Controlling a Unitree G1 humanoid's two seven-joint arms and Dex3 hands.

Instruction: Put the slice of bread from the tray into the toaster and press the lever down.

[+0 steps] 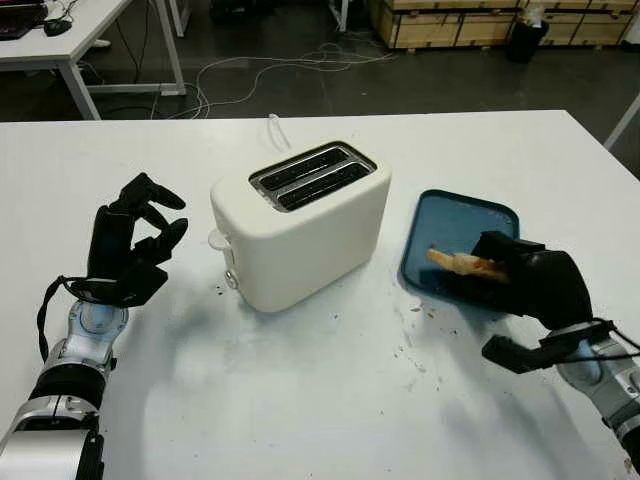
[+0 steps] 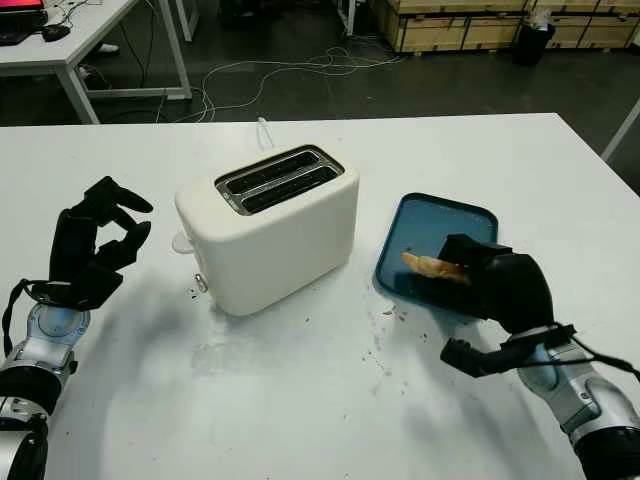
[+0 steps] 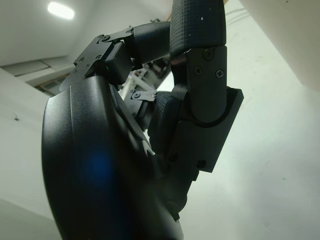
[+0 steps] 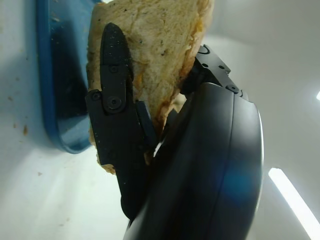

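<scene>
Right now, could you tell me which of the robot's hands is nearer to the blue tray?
The right. The right hand is over the blue tray, gripping the bread slice. The left hand is on the far side of the toaster, holding nothing.

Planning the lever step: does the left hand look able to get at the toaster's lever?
Probably yes: the left hand holds nothing beside the toaster, with bare table between it and the lever.
</scene>
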